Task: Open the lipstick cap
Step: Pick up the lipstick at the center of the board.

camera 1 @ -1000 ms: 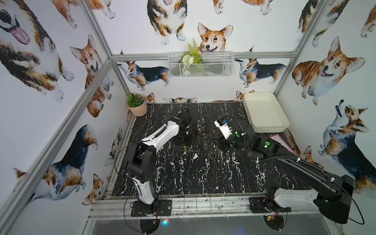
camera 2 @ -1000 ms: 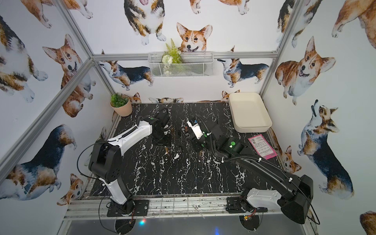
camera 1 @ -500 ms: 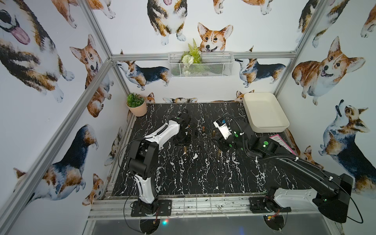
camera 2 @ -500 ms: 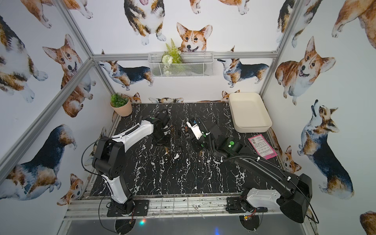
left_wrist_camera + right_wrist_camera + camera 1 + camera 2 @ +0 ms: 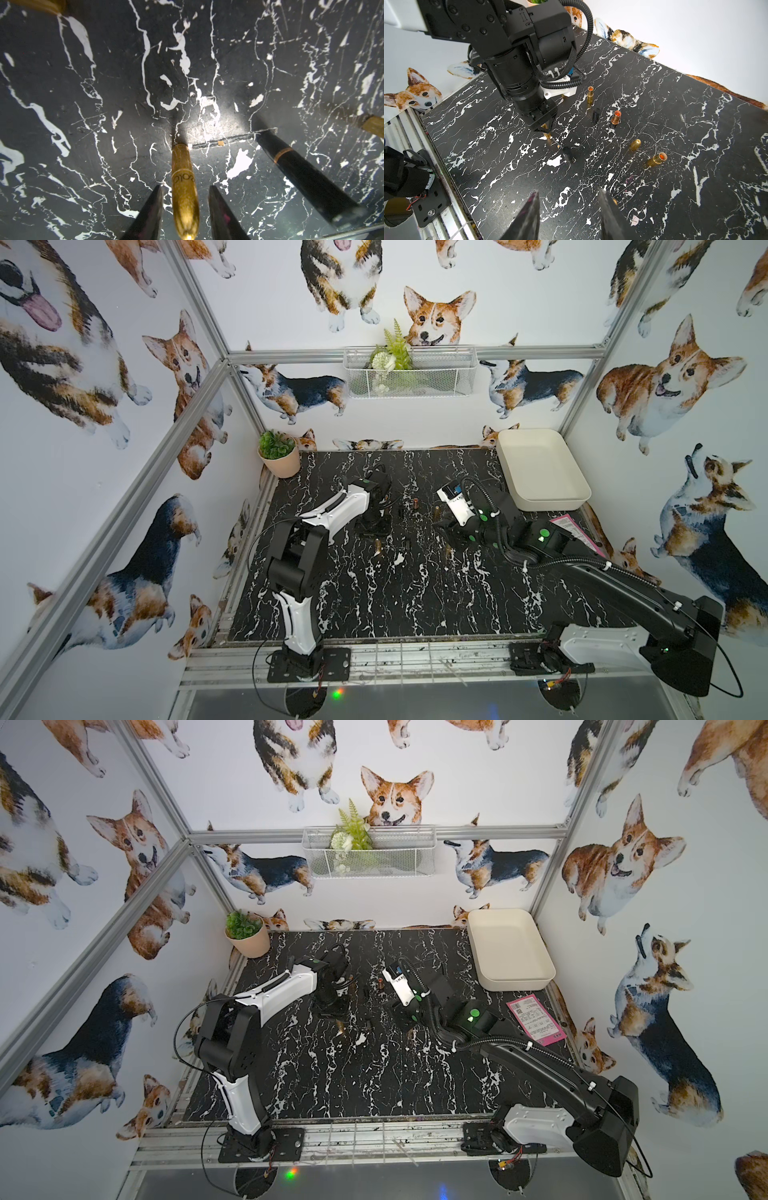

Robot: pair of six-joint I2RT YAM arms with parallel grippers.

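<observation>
Left gripper (image 5: 184,187) hangs over the gold lipstick (image 5: 181,166), fingers spread either side, a sliver of gap on both: no grip. The lipstick stands on the marble table (image 5: 104,83), left of centre, a black tube (image 5: 301,172) just beside it. Right gripper (image 5: 568,190) hovers to the right, fingers apart, empty.

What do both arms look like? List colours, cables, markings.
Left arm: white shells, black joints, thin black cable loop, green dot. Right arm: black links, white base shell, ribbed black hose, green dots, white wrist camera mount. Both have dark, pointed, tapered fingers.
</observation>
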